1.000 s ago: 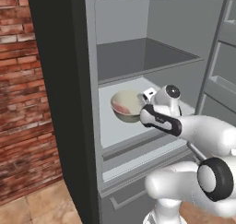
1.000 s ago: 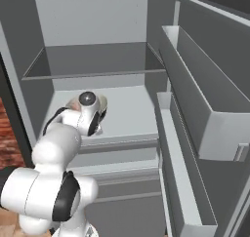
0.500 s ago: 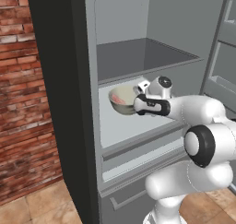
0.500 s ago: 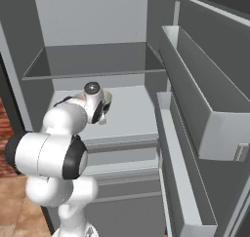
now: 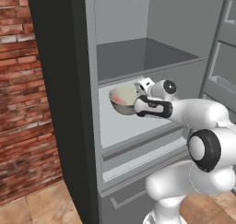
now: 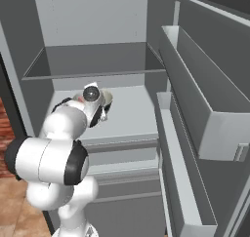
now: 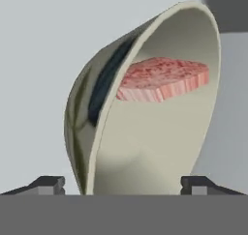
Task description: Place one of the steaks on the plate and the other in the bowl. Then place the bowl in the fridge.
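A red brick wall with pale mortar lines (image 5: 27, 103) fills the left side of the left base view, running from the top edge down to the floor. Below it, in the lower left corner, lies a floor of tan-orange stone tiles (image 5: 44, 204), and a patch of the same tiling shows at the lower right of that frame. In the right base view, a narrow strip of the brick shows at the left edge, with the tiled floor beneath it in the lower left corner. The light is even and soft, without hard shadows.
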